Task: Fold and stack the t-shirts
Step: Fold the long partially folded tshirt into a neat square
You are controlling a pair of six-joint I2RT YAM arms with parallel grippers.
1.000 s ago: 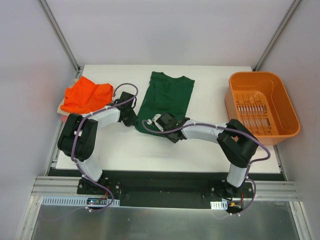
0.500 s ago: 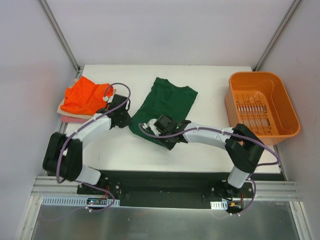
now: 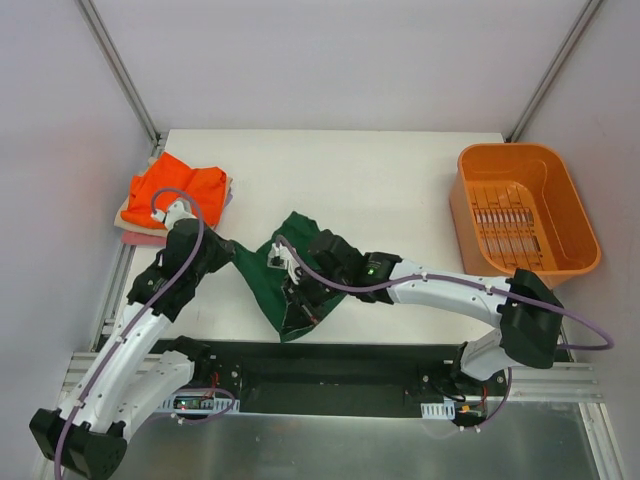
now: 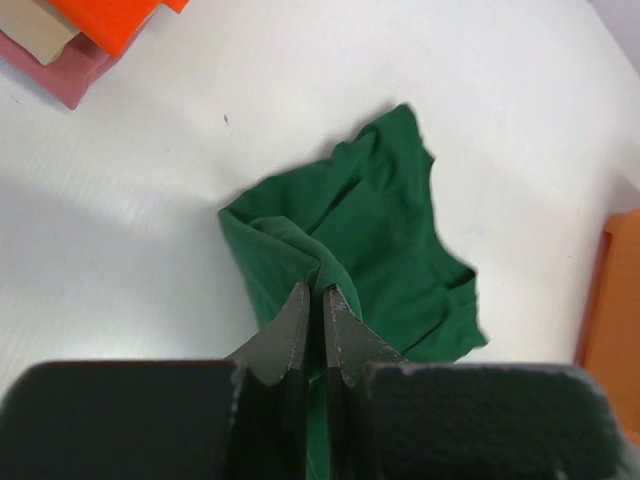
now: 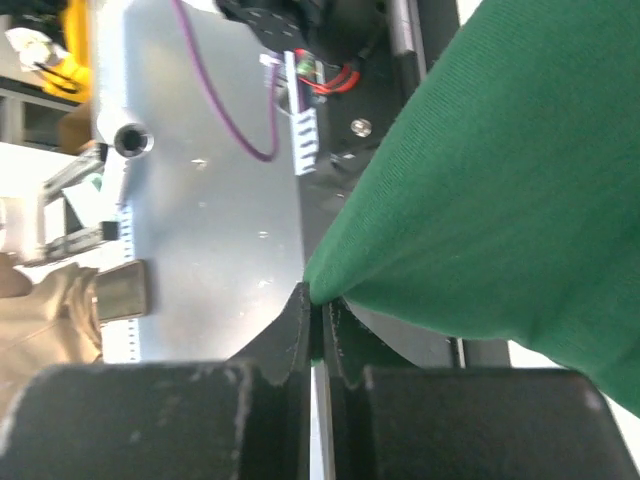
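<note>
The dark green t-shirt (image 3: 278,283) is bunched and lifted near the table's front edge, left of centre. My left gripper (image 3: 228,256) is shut on its left edge; the left wrist view shows the cloth (image 4: 380,230) pinched between the tips (image 4: 313,292). My right gripper (image 3: 296,318) is shut on the shirt's near corner; the right wrist view shows the cloth (image 5: 510,200) clamped at the tips (image 5: 316,300). The bright orange t-shirt (image 3: 178,190) lies on the pale cream and pink folded ones (image 3: 138,232) at the far left.
An orange plastic basket (image 3: 522,212) stands at the right edge of the white table (image 3: 400,180). The black rail (image 3: 330,360) with both arm bases runs along the front edge, just below the green shirt.
Both grippers have pulled the green shirt from flat at the back centre toward the front left, lifting and bunching it. The left arm has swung out and extended.
</note>
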